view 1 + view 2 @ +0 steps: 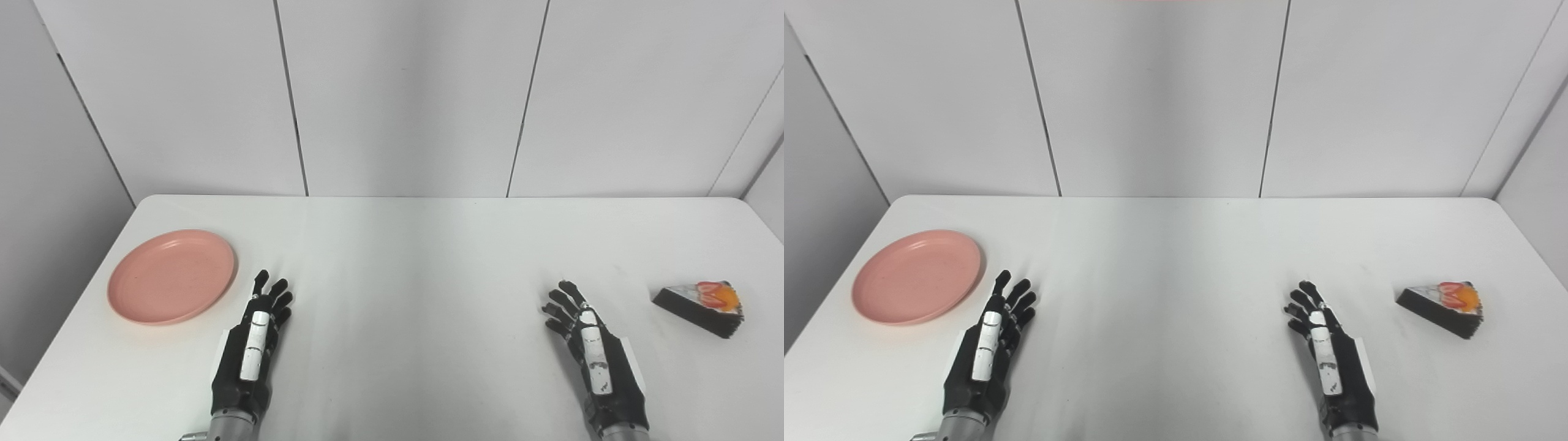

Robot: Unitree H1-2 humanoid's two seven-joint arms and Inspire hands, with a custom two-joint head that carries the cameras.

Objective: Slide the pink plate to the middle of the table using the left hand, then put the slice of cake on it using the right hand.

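A white table (416,257) with rounded corners carries two things. A pink plate (172,275) lies flat near the table's left edge. A dark slice of cake (700,305), topped with red and orange fruit, lies near the table's right edge, well apart from the plate.

Both arms enter from the bottom edge, forearms angled slightly inward. Left hand (252,343): edge-up, fingers extended forward and a little apart, holding nothing. Right hand (591,352): same pose, mirrored, fingers spread and pointing away from the body, empty. The two hands are well apart, at about equal reach.
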